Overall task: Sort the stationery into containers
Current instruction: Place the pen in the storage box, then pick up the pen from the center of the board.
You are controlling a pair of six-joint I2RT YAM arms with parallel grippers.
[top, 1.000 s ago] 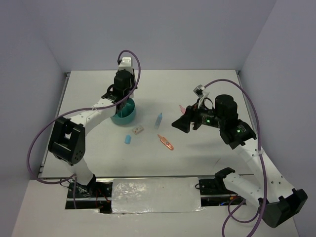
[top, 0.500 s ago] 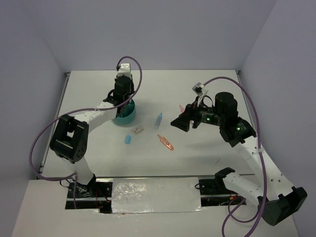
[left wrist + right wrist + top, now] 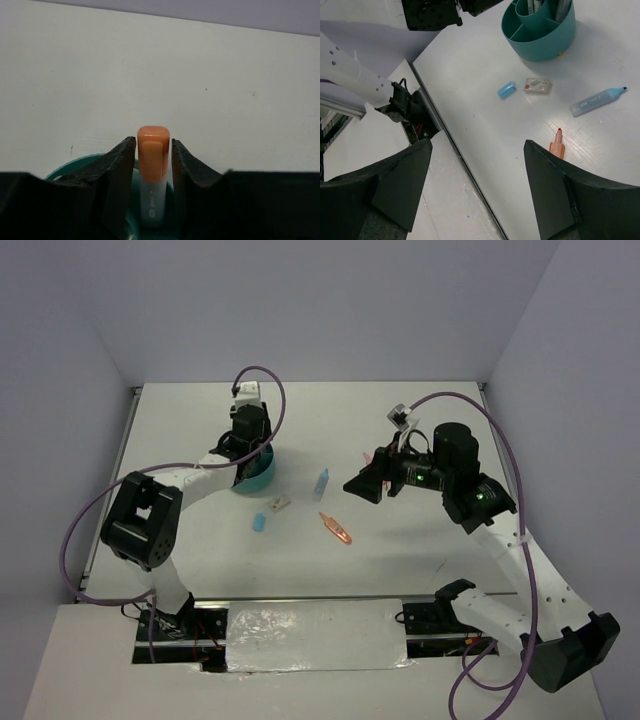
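The left pincer (image 3: pixel 152 146) is opening around an orange-capped marker (image 3: pixel 152 172), letting go of the cap end, with its pale body pointing down. The marker is over the teal organizer (image 3: pixel 540 37), whose rim shows just beneath the fingers. Whether its lower end already sits in a compartment I cannot tell. This piece looks like the one now being delivered, with the release under way.

The organizer stands left of centre on the surface (image 3: pixel 420 420), and several pens or pencils already stand in its compartments.

The right pincer (image 3: pixel 477 150) is spread wide and holds nothing. It hovers above the middle right, well apart from every item.

At least 4 things lie loose on the surface:
- a small blue piece (image 3: pixel 506 90)
- a whitish-tan piece (image 3: pixel 538 86), just beside the blue piece and near the organizer
- a blue marker (image 3: pixel 597 101), further right
- an orange marker (image 3: pixel 556 146), nearer the arms

I judge the sorting roughly half done.
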